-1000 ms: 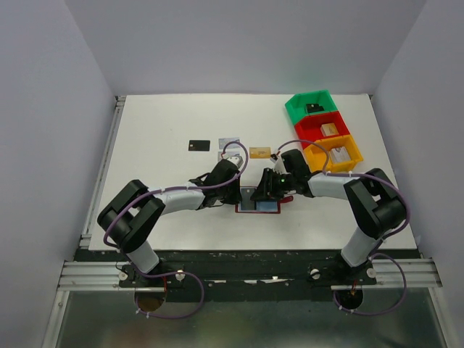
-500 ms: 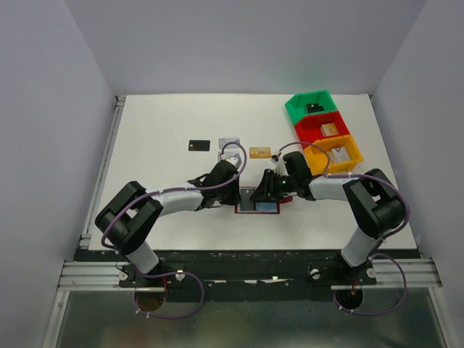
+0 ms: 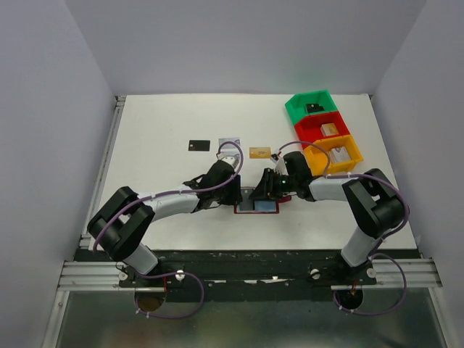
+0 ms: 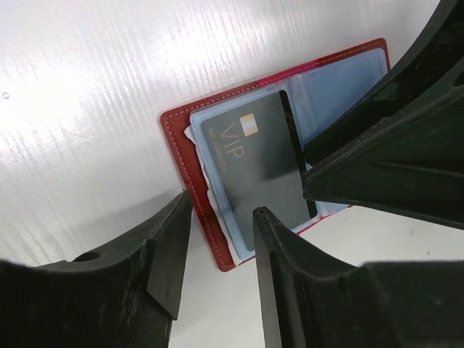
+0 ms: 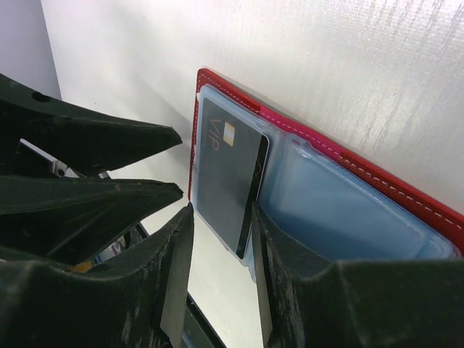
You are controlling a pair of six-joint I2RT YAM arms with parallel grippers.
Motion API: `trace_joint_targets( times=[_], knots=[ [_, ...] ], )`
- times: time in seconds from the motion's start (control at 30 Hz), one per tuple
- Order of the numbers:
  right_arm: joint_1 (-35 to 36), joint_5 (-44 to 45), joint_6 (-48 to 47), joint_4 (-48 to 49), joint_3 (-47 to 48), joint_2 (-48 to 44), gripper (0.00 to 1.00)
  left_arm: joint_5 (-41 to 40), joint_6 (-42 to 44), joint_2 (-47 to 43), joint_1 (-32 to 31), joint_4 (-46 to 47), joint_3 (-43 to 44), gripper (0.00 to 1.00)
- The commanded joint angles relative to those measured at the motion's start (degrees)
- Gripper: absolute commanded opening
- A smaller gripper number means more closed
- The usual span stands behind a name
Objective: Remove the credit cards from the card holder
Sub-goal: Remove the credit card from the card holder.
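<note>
1. White worktop [image 3: 167,123], grey walls all round. Green bin [image 3: 293,107], red bin [image 3: 304,130] & orange bin [image 3: 313,154] sit at the far right, well apart from the job.
2. Card holder [image 3: 259,206] lies open & flat near the front, between the 2 arms. Red border, light blue inside.
3. 4 cards are out on the worktop, in a row further back: loose black card [image 3: 199,145], 2 silver cards [image 3: 228,140], gold card [image 3: 259,152]. None touch.
4. Black VIP card [image 4: 257,170] is on the holder's left half. It looks partly slid out, w/ one long edge near the middle fold. Right half looks empty. Can't tell if more cards hide under it.
5. Left gripper [image 4: 223,210]: about half open, nothing in it. It hangs over the holder's left edge; the red border & card show in the gap.
6. Right gripper [image 5: 221,212]: fingers apart too, no card held as far as I can see. Tips are low by the holder's middle, just beside the VIP card. Can't tell if they press down.
7. Step now, I think: getting the VIP card out.
8. Next move needs a low, careful pinch on the card's free edge only, not the red flap, then a flat slide out. Other gripper should pin the holder so it doesn't drag along.
</note>
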Motion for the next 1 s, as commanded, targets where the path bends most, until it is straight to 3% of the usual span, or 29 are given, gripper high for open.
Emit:
trace_joint_targets(
  times=[0.0, 0.1, 0.4, 0.7, 0.97],
  knots=[
    [0.23, -0.97, -1.12, 1.43, -0.63, 1.69, 0.45, -3.01, -0.15, -2.4, -0.35, -0.85, -0.84, 0.52],
    [0.31, -0.62, -1.47, 0.81, -0.72, 2.05, 0.45, -3.19, -0.24, -2.22, -0.35, -0.85, -0.84, 0.49],
    [0.4, -0.18, -2.26, 0.02, -0.63, 1.87, 0.45, -2.57, 0.11, 1.82, -0.35, -1.9, 0.83, 0.22],
    [1.1, -2.02, -1.39, 1.6, 0.07, 2.84, 0.45, -2.22, 0.28, 3.66, -0.35, -2.87, 1.36, 0.1],
    [1.28, -2.73, -0.51, 3.44, -0.28, 3.01, 0.45, -1.61, 0.46, 4.99, -0.35, -2.87, 1.54, 0.06]
  ],
)
